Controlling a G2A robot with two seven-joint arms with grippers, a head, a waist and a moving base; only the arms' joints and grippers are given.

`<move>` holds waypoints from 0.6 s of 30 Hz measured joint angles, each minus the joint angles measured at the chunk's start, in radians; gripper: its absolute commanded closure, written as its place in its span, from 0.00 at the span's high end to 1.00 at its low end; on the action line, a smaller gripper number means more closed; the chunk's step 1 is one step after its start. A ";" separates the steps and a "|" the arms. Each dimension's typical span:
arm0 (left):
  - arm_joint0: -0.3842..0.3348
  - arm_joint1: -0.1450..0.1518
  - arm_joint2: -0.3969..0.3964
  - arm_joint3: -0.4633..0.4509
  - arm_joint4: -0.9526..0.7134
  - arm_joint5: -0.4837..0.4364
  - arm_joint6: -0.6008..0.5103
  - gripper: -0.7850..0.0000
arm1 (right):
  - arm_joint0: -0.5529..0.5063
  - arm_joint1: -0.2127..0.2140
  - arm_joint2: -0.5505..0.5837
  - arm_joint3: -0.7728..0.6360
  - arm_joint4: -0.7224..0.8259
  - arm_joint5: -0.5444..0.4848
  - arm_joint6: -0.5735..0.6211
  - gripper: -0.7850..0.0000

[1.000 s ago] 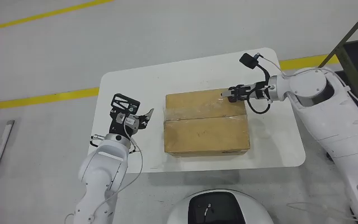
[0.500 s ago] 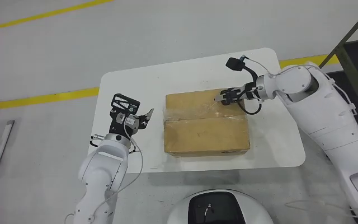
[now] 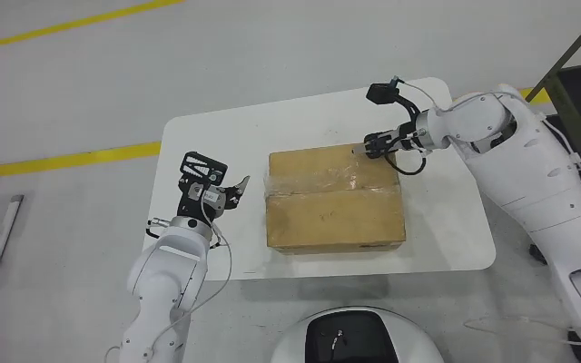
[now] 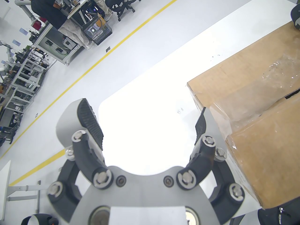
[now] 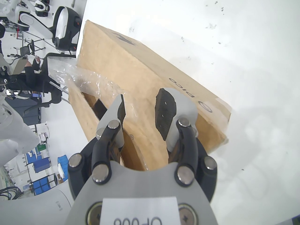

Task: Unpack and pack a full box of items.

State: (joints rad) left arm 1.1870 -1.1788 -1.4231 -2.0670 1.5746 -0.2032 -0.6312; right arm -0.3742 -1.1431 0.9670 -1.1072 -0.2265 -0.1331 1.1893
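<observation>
Fingers (image 5: 166,112) of the right gripper (image 5: 141,99) stand partly open over the far flap (image 3: 331,168) of the brown cardboard box (image 3: 334,216); left gripper (image 4: 143,110) wide open, empty.
Box sits at the white table's (image 3: 218,154) middle, crumpled clear tape (image 5: 89,78) along its seam. Advise: catch flap edge at seam gap, fold towards far edge.

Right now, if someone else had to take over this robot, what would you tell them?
Left gripper: open, empty, over the table beside the box, at its left end.
Right gripper: open, holding nothing, at the far flap near the box's far edge.
Done: the tape along the seam is torn and loose, and a gap shows between the flaps.
Left: lift the flaps, take the items out, pack them back. Contents are hidden.
</observation>
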 measured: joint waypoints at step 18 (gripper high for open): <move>0.000 0.000 0.000 0.000 0.000 0.000 0.000 1.00 | 0.035 -0.040 -0.110 0.032 0.032 -0.062 0.018 0.31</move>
State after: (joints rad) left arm 1.1870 -1.1788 -1.4231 -2.0670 1.5746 -0.2032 -0.6312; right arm -0.3389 -1.1828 0.8568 -1.0750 -0.1943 -0.1950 1.2070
